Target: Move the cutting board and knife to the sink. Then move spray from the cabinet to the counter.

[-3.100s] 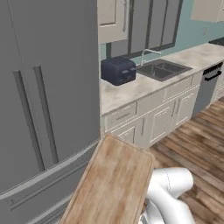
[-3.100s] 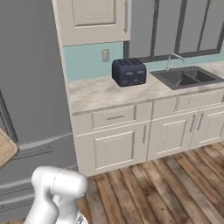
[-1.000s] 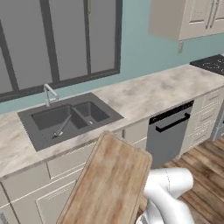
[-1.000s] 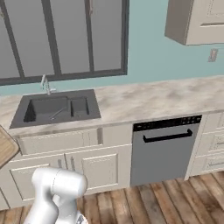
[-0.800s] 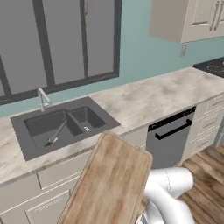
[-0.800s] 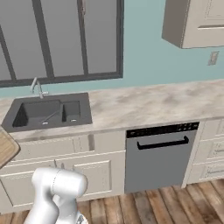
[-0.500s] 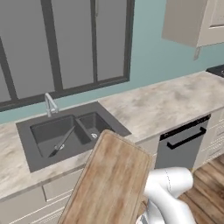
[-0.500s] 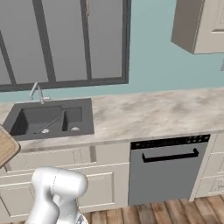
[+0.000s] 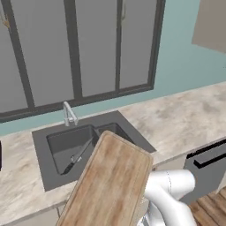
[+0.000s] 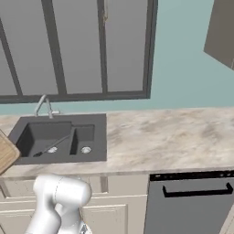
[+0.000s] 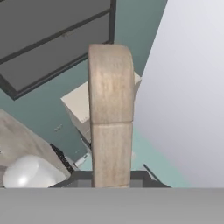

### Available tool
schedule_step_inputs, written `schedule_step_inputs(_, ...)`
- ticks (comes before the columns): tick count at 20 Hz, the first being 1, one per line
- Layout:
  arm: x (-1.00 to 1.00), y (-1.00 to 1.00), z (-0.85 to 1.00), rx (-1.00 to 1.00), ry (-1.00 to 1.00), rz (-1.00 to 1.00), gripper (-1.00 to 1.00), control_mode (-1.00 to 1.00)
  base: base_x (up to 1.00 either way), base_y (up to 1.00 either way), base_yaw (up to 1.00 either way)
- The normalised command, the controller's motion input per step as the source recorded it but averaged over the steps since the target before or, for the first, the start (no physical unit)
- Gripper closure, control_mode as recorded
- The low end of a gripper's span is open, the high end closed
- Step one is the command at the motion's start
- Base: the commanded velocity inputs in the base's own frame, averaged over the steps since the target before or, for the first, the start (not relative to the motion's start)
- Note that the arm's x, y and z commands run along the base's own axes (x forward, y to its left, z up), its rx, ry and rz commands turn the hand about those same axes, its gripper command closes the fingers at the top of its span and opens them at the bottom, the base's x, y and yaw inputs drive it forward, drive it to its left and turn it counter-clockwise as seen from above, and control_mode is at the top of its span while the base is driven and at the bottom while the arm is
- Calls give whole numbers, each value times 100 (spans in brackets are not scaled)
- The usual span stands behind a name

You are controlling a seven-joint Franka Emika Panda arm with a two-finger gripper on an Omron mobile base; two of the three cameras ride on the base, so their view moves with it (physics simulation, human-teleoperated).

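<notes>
The gripper was clamped on the cutting board — seen edge-on up the centre of the hand view — which in the left base view rose tilted from the bottom centre, overlapping the sink, where the knife lay in the larger basin — counter stretching to the right.

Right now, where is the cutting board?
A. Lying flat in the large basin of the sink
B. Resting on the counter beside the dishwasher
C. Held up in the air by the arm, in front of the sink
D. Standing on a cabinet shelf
C: the cutting board is raised on the arm, tilted, nearer the camera than the sink, not resting in it.
</notes>
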Motion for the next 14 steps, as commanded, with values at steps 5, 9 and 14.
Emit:
schedule_step_inputs(5, 0, 0, 0, 0, 0, 0, 100, 100, 67, 11, 24)
schedule_step_inputs(9, 0, 0, 0, 0, 0, 0, 100, 100, 64, 18, 24)
schedule_step_inputs(14, 0, 0, 0, 0, 0, 0, 100, 100, 54, 18, 23)
